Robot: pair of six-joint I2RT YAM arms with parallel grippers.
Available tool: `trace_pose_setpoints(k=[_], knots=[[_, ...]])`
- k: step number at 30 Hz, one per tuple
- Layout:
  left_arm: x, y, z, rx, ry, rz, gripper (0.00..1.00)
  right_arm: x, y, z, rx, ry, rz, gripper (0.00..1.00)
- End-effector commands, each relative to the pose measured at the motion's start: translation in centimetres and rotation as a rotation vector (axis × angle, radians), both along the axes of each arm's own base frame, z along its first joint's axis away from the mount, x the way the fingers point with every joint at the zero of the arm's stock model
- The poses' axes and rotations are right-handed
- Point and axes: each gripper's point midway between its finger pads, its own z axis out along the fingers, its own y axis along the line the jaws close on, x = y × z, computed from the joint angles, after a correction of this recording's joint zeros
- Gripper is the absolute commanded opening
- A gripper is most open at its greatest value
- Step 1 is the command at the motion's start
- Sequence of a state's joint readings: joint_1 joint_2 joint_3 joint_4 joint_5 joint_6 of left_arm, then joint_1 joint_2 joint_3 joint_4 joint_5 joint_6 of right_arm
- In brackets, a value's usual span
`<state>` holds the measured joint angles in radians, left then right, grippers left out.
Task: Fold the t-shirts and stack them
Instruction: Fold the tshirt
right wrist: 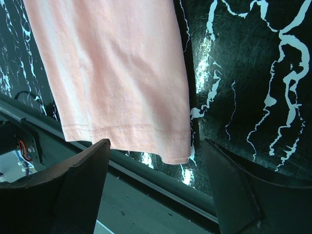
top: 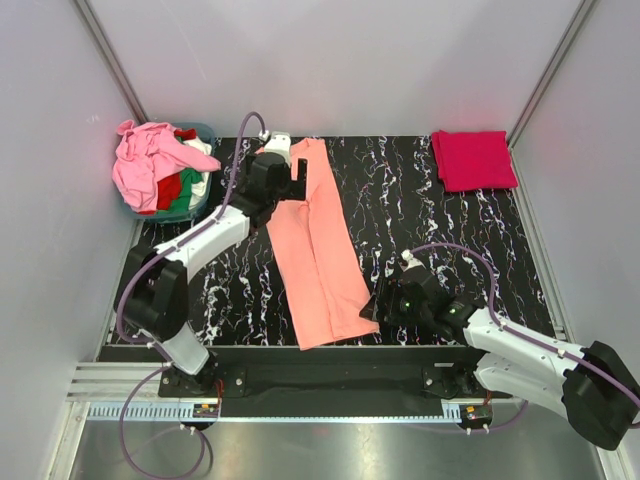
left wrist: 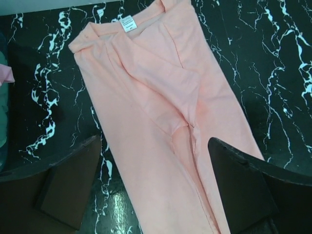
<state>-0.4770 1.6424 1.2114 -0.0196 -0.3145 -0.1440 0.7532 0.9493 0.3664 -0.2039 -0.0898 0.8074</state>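
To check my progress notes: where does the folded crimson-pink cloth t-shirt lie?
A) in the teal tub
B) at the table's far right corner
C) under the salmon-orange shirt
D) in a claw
B: the folded crimson-pink cloth t-shirt lies alone at the far right corner of the black marbled table.

The salmon-orange t-shirt (top: 318, 250) is soft matt knit cloth, a bit creased, with a neatly stitched hem (right wrist: 126, 129) and a small white label (left wrist: 127, 23) at the neck. The tabletop (top: 450, 230) is black with white marble-style veining and properly glossy (light glares off it). The folded crimson-pink t-shirt (top: 473, 158) is the same matt cloth, and so is the light pink t-shirt (top: 145, 165) heaped in the teal tub (top: 208, 132), which looks like smooth plastic. The left gripper (left wrist: 153, 151) has fingers (left wrist: 68, 185) of matt dark plastic. The front rail (top: 110, 385) is dark, near-black.
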Motion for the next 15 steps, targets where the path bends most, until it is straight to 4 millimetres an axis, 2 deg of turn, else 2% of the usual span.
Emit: trace_pose_setpoints(k=[1, 3, 4, 6, 10, 15], knots=[[0.8, -0.7, 5.5, -0.06, -0.067, 0.003, 0.99, 1.5, 0.9, 1.9, 0.035, -0.065, -0.006, 0.84], [0.5, -1.9, 6.8, -0.112, -0.063, -0.05, 0.99, 1.4, 0.9, 1.8, 0.034, -0.062, -0.003, 0.84], [0.1, -2.4, 8.4, -0.145, -0.104, -0.08, 0.99, 1.5, 0.9, 1.9, 0.035, -0.063, -0.003, 0.84], [-0.1, -1.9, 9.1, -0.16, -0.132, -0.065, 0.99, 1.5, 1.0, 1.9, 0.038, -0.064, -0.002, 0.84], [0.0, -0.3, 9.2, -0.091, -0.144, -0.003, 0.99, 1.5, 1.1, 1.8, 0.039, -0.062, 0.007, 0.84], [-0.3, -0.7, 10.4, -0.131, -0.16, -0.027, 0.99, 1.5, 1.1, 1.9, 0.042, -0.063, 0.006, 0.84]])
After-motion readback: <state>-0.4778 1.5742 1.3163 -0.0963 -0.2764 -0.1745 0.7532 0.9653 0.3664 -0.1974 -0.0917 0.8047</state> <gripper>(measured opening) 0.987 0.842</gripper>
